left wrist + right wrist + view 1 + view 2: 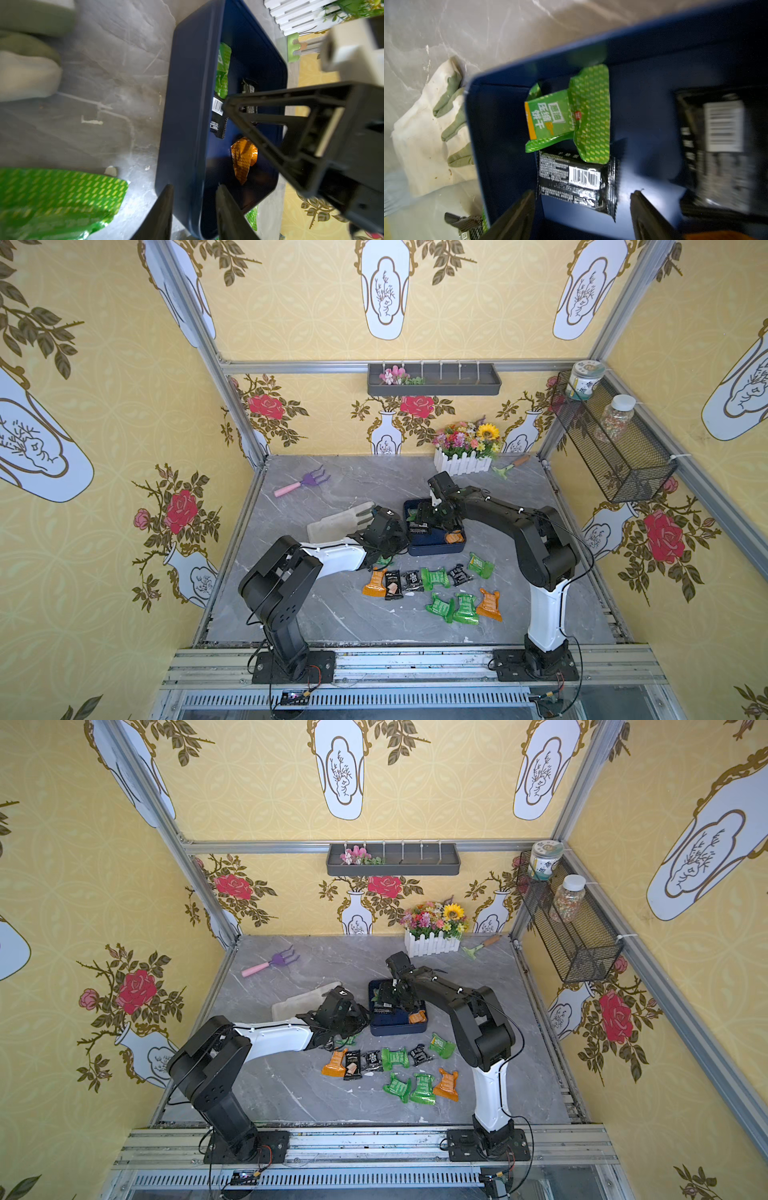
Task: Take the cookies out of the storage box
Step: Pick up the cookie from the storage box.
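Task partly done. About ten cookie packets (pixel 434 578) lay on the table (pixel 316 614), lower centre in both top views, just in front of the blue storage box (pixel 436 549). At least four lay inside it: a green packet (pixel 550 122), two black and an orange packet (pixel 244 158). Right hand (pixel 582 193) was spread open and empty over a black packet (pixel 577 182). Left hand (pixel 195 187) straddled the box wall; whether it was clamped, cannot tell.
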`<state>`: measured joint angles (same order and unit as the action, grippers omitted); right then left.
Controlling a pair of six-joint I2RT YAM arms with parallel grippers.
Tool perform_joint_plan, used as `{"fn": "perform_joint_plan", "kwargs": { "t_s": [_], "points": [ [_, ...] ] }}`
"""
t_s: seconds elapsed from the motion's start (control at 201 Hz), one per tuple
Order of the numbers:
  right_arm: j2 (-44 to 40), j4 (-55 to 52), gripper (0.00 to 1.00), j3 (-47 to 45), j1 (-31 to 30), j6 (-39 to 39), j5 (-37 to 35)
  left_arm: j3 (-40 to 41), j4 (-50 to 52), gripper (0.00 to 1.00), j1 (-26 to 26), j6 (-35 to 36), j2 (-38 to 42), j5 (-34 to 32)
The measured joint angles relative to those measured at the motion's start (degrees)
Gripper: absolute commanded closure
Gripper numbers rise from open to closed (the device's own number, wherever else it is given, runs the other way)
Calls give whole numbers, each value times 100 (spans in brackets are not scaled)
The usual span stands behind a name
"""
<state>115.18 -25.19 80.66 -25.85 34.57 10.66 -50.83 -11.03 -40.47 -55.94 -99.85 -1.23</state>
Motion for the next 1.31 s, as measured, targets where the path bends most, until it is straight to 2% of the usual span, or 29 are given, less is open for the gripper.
{"fn": "perform_joint_plan", "kwargs": {
  "t_s": [0.124,0.383,0.608,1.051,1.31],
  "points": [
    [4,262,28,-269,221,142,275,-4,-79,69,0,0,-52,59],
    [166,1152,37,-459,271,142,905,-4,-109,75,7,0,-120,55],
    [162,1753,41,-684,267,138,1257,-28,-70,77,7,0,-129,48],
    [-516,1843,45,-1150,264,22,1550,-83,-9,77,4,2,-140,57],
    [-494,2035,54,-1320,262,-28,1635,-85,-13,78,4,2,-140,57]
  ]
}}
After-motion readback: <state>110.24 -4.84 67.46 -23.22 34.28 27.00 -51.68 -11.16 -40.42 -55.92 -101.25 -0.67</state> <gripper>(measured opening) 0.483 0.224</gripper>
